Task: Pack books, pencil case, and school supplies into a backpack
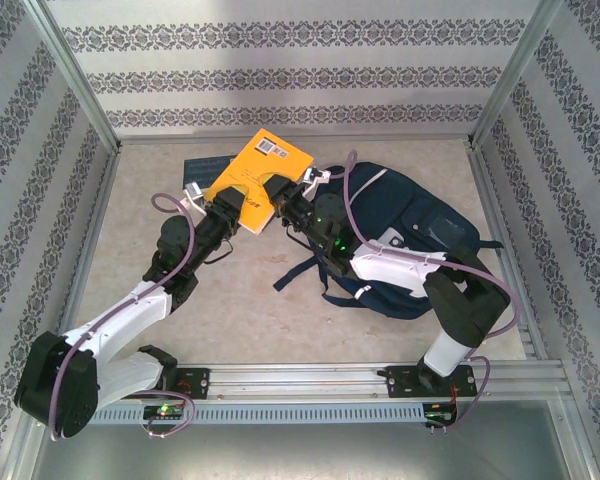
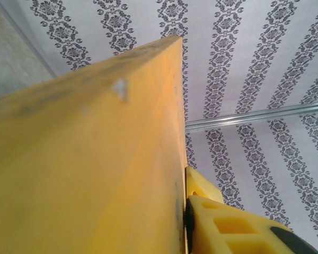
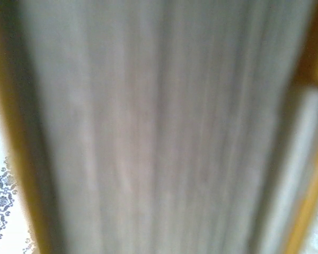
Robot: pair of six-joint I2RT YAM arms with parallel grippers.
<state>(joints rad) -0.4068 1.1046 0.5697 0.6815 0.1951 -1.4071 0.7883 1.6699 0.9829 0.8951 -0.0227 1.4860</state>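
Note:
The yellow-orange book [image 1: 267, 163] is lifted off the table at the back centre, tilted, with both grippers on it. My left gripper [image 1: 228, 203] is shut on its lower left edge. In the left wrist view the book's cover [image 2: 95, 169] runs up the left side and one yellow finger [image 2: 228, 227] presses its black pad flat against it. My right gripper [image 1: 288, 193] is shut on the lower right edge, and its wrist view looks straight at the book's blurred grey page edges [image 3: 159, 127]. The navy backpack [image 1: 415, 225] lies on the table under the right arm. A dark blue book [image 1: 202, 166] lies flat behind the left gripper.
Patterned walls and metal frame posts close in the table on three sides. A dark backpack strap [image 1: 298, 272] trails onto the table's middle. The arms' mounting rail [image 1: 330, 380] runs along the near edge.

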